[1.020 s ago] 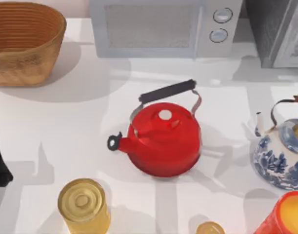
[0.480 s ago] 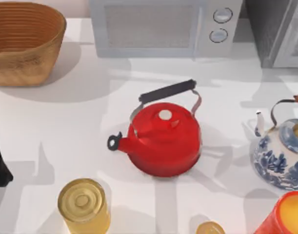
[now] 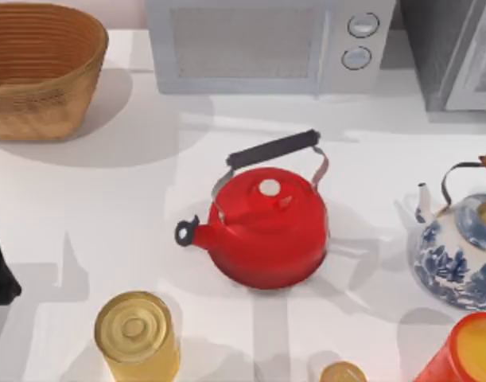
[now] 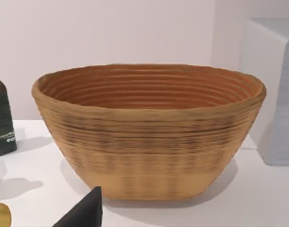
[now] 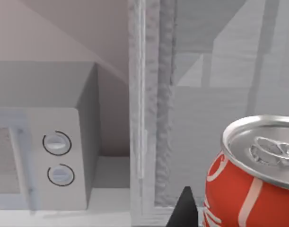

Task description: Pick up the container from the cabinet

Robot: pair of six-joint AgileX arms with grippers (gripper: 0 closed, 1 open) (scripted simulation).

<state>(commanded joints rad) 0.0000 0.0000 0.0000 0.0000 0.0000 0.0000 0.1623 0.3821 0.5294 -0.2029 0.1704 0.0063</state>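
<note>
Red drink can (image 5: 248, 184), glossy with white lettering and a silver pull-tab lid, stands closest to the right wrist camera, cut off by the frame edge, just beside the dark tip of the right gripper (image 5: 184, 210); whether that gripper is open or closed cannot be told. Behind the can rises the cabinet (image 5: 220, 94), a grey box with a rough-textured frame edge and a paler flat door panel; whether the can touches it cannot be told. Beside the cabinet sits the white microwave (image 5: 49, 156) with two round knobs. From above, the near edge of the white desk (image 3: 107, 191) carries a yellow ribbed tin (image 3: 137, 334), a small gold lid (image 3: 342, 372) and a red cup (image 3: 465, 350) with orange contents, the last two cropped. In the middle stands a shiny red kettle (image 3: 266, 227) with a black handle, and to its right a blue-and-white porcelain teapot (image 3: 457, 263). The left gripper (image 4: 83, 213), state impossible to tell, is near a woven oval basket (image 4: 149, 132), empty, at the far left, with a dark bottle (image 4: 1, 118) beside it.
</note>
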